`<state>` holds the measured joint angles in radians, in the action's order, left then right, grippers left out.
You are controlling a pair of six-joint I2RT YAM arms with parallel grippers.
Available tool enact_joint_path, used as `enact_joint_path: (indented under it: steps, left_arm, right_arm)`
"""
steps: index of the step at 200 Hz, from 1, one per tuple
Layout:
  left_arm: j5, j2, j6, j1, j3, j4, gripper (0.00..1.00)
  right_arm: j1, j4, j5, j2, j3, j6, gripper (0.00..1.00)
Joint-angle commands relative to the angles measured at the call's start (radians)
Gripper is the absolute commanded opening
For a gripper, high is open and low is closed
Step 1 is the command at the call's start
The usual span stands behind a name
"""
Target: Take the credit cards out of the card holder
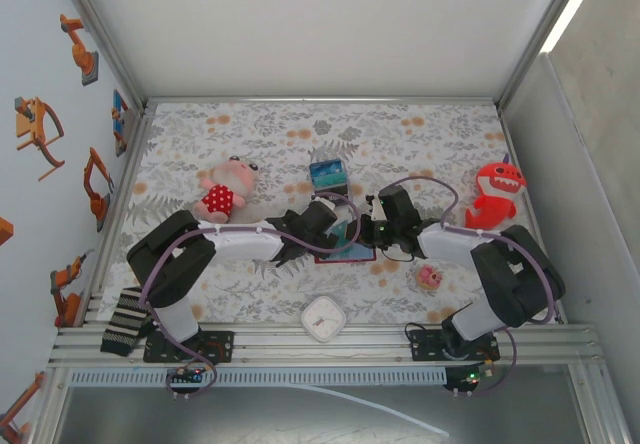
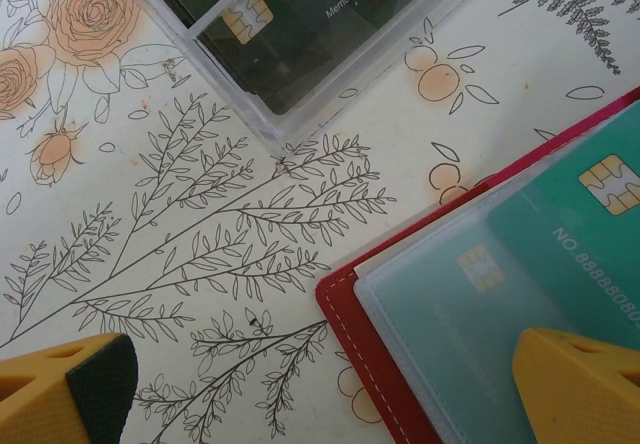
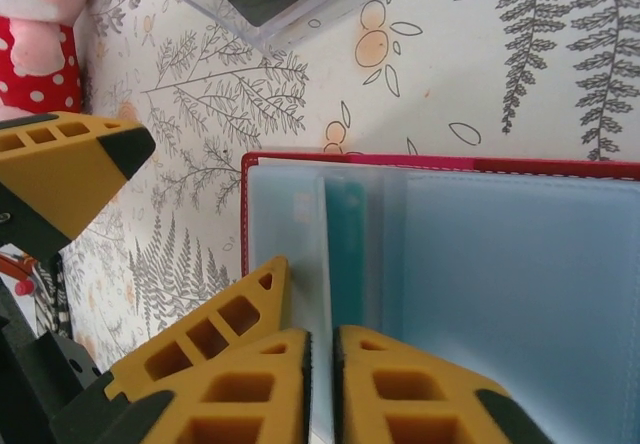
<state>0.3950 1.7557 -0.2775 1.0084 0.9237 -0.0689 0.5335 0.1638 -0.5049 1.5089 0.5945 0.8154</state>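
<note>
The dark-red card holder [image 1: 352,254] lies open on the floral cloth, its clear pockets up. Teal credit cards [image 2: 590,234] show through those pockets. My left gripper [image 2: 325,349] is open wide and astride the card holder's [image 2: 345,314] corner: one finger [image 2: 580,389] over the pockets, the other [image 2: 70,389] over the cloth. My right gripper [image 3: 322,349] is all but shut, pinching a teal credit card that stands edge-on, up from the card holder [image 3: 400,161]. In the top view both grippers, left [image 1: 318,226] and right [image 1: 366,232], meet over the holder.
A clear plastic box [image 1: 328,176] of cards stands just beyond the holder, close to the left gripper. A pink plush [image 1: 228,189] lies at the left and a red shark plush [image 1: 497,192] at the right. A white clock [image 1: 324,319], a small pink toy [image 1: 431,277] and a striped sock [image 1: 125,319] lie near the front.
</note>
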Motion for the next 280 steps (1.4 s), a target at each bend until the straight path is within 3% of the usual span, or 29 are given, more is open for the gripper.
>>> enact_joint_path:
  steps: [1, 43, 97, 162, 186, 232, 280]
  left_arm:
    - [-0.012, 0.0, -0.008, 0.007, 0.013, -0.031, 0.97]
    - [0.011, -0.043, 0.0, 0.007, 0.015, -0.035, 0.97]
    - [0.058, -0.126, 0.024, 0.007, 0.019, -0.039, 0.97]
    - [0.1, -0.315, 0.074, -0.014, -0.017, -0.014, 0.97]
    - [0.026, -0.393, 0.084, -0.046, -0.045, 0.021, 0.97]
    - [-0.235, -0.526, 0.058, -0.158, -0.122, 0.124, 0.97]
    - [-0.49, -0.581, 0.177, -0.21, -0.14, 0.134, 0.97]
  right_arm:
    - [0.006, 0.023, 0.0, 0.006, -0.01, -0.002, 0.11]
    - [0.008, -0.093, 0.071, -0.045, 0.008, -0.061, 0.03]
    - [0.008, -0.301, 0.191, -0.173, 0.054, -0.174, 0.01]
    - [0.009, -0.384, 0.153, -0.308, 0.111, -0.342, 0.0]
    - [0.02, -0.429, 0.124, -0.337, 0.153, -0.43, 0.0]
    - [0.048, -0.489, 0.021, -0.345, 0.223, -0.57, 0.0]
    - [0.063, -0.518, -0.112, -0.345, 0.281, -0.693, 0.0]
